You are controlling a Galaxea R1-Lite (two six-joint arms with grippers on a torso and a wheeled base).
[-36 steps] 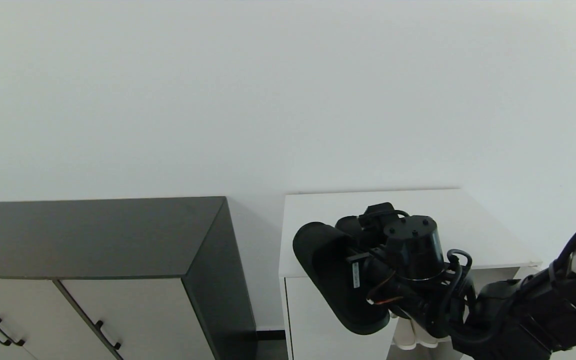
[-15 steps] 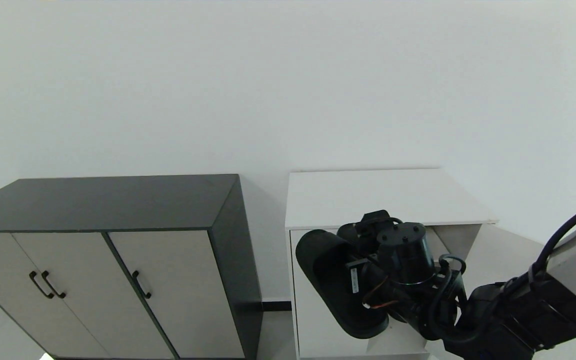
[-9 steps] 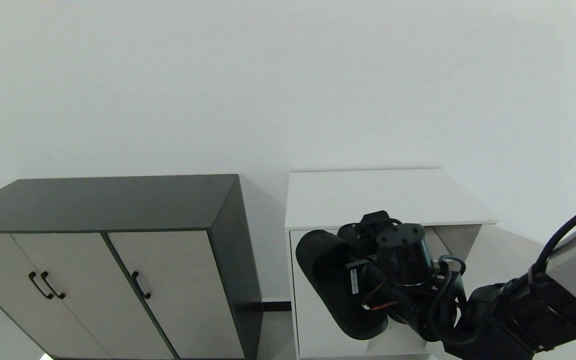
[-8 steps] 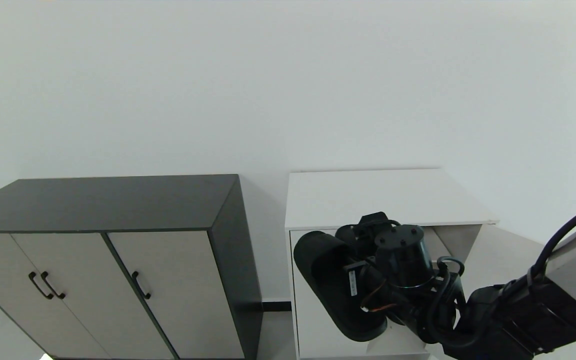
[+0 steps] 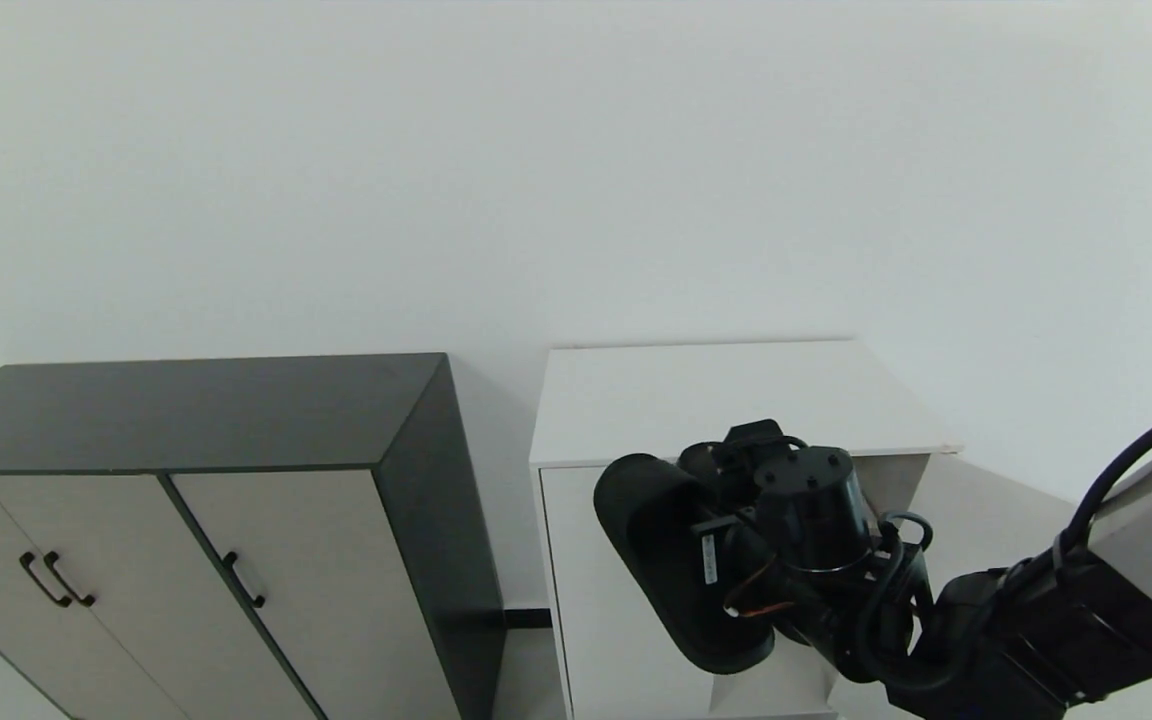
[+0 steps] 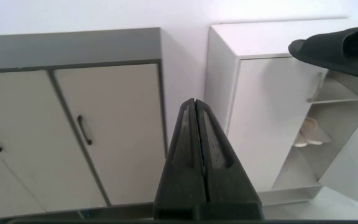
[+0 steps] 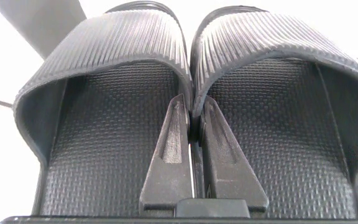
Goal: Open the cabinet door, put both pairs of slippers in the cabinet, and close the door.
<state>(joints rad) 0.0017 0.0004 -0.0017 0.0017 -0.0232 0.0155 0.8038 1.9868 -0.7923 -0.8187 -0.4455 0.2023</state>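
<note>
My right gripper [image 7: 191, 106] is shut on a pair of black slippers [image 7: 126, 124], pinching their two inner walls together. In the head view the black slippers [image 5: 671, 560] hang soles outward in front of the white cabinet [image 5: 716, 395]. The white cabinet [image 6: 260, 37] has its left door panel [image 6: 263, 118] shut, while its right side stands open and shows shelves. A pale pair of slippers [image 6: 309, 130] rests on a lower shelf inside. My left gripper [image 6: 195, 106] is shut with nothing in it, held back from both cabinets.
A black-topped cabinet [image 5: 186, 415] with grey doors and black handles [image 5: 241, 580] stands left of the white one, with a narrow gap between them. A plain white wall [image 5: 576, 180] rises behind both. A grey panel [image 5: 986, 520] lies right of the white cabinet's open side.
The head camera has moved, so both cabinets sit further left in the picture than half a second ago. My right gripper still holds the black slippers in about the same place.
</note>
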